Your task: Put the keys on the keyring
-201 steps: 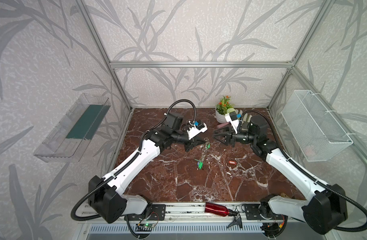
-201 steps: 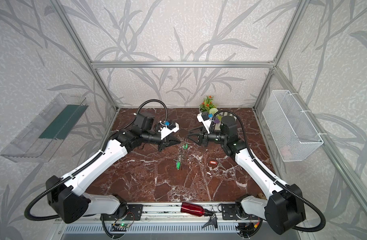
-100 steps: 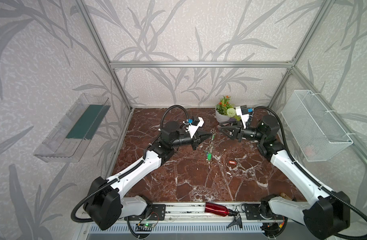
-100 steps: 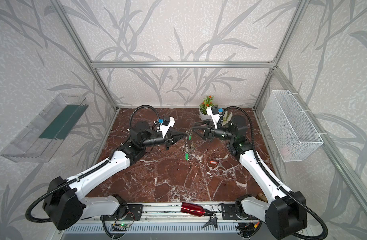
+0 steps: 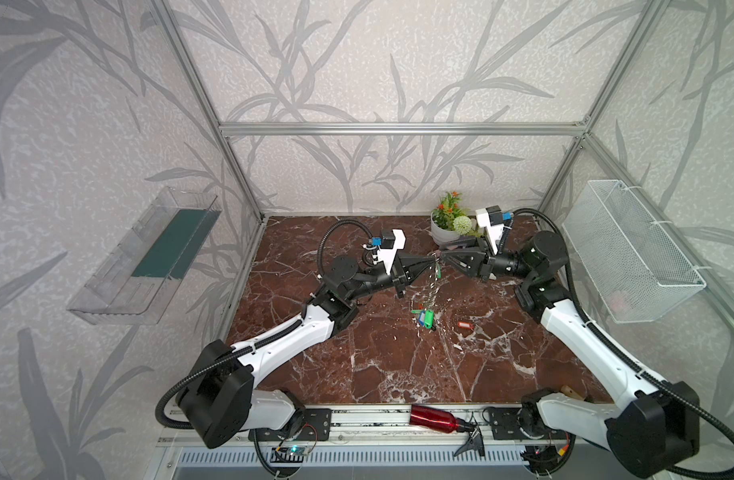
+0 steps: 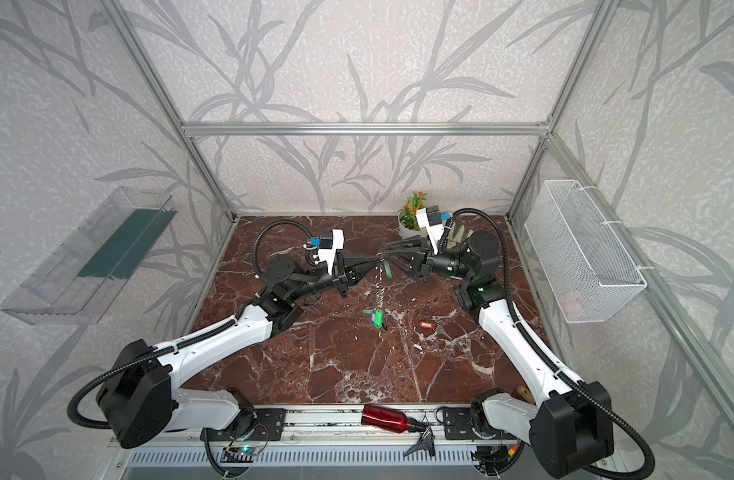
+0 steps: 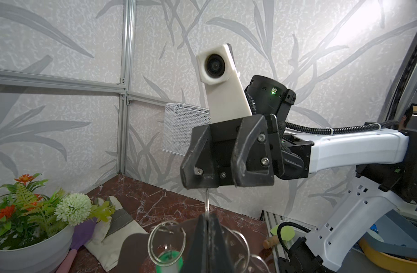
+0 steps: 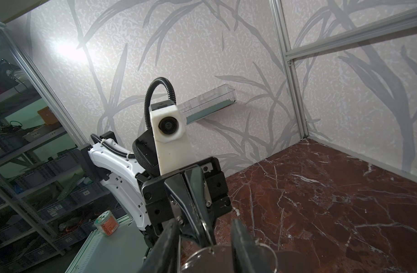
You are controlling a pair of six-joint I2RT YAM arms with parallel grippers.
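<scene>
Surfaces and finishes, as seen.
Tabletop [image 5: 382, 365] is finished as a glossy red-brown marble-look slab, white-veined. Keyring [image 5: 432, 286] rings are seen as bright polished metal; green tag [image 5: 428, 318] and red-orange tag [image 5: 464, 323] as smooth glossy plastic. Right gripper [image 7: 226, 182] is moulded in matt black plastic, edges scuffed; camera mount [image 7: 223, 89] in matt off-white plastic. Frame [image 5: 398, 129] is satin aluminium. Walls [image 5: 398, 62] are covered in rough textured paper. Basket [image 5: 619, 249] is made of white-coated wire mesh, tray [image 5: 120, 286] of clear plastic, bottle [image 5: 434, 417] of glossy red plastic, glove [image 7: 113, 224] of cloth.
</scene>
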